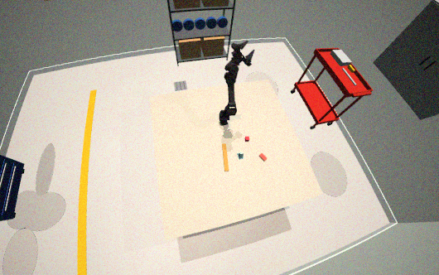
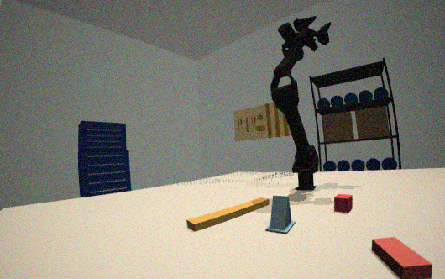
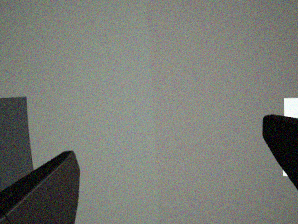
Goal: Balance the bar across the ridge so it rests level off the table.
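The orange bar lies flat on the table, apart from the ridge. The ridge is a small teal tapered block on a thin, wider base. It stands upright to the right of the bar in the top and exterior views. My gripper is open and empty, raised high above the table and far from the bar and the ridge. The wrist view shows only the two spread fingers against a grey wall, with neither bar nor ridge in it.
A small red cube stands behind and to the right of the ridge. A flat red block lies farther right. A red cart and a shelf rack stand off the table.
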Robot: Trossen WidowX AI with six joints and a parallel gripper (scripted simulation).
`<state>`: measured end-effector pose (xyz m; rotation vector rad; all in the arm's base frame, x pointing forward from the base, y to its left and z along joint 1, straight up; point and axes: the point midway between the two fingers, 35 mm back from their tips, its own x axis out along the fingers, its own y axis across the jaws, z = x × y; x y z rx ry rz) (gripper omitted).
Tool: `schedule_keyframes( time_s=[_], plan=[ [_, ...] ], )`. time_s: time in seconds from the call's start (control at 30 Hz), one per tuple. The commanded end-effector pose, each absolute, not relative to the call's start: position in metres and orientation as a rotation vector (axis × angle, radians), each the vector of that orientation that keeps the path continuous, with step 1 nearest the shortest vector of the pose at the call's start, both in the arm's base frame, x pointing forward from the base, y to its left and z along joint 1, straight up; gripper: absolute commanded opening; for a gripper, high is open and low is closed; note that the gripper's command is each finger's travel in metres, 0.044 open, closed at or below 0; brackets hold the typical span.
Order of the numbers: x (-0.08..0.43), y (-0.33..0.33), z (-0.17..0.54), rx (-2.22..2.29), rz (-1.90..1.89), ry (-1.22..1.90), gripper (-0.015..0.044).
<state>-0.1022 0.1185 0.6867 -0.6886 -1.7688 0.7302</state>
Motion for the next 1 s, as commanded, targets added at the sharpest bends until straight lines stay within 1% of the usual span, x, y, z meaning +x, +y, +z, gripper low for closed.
schedule_keyframes(
  time_s=[0.0, 0.07, 0.1, 0.63, 0.97],
  plan=[
    [-0.102, 0.119, 0.687, -0.69, 0.73, -1.769, 0.0374],
    [-0.105, 0.121, 0.685, -0.7, 0.725, -1.768, 0.0321],
    [-0.106, 0.122, 0.684, -0.707, 0.722, -1.767, 0.0315],
    [-0.127, 0.158, 0.665, -0.836, 0.692, -1.74, 0.0315],
    [-0.127, 0.182, 0.655, -0.859, 0.709, -1.683, 0.0315]
  ],
)
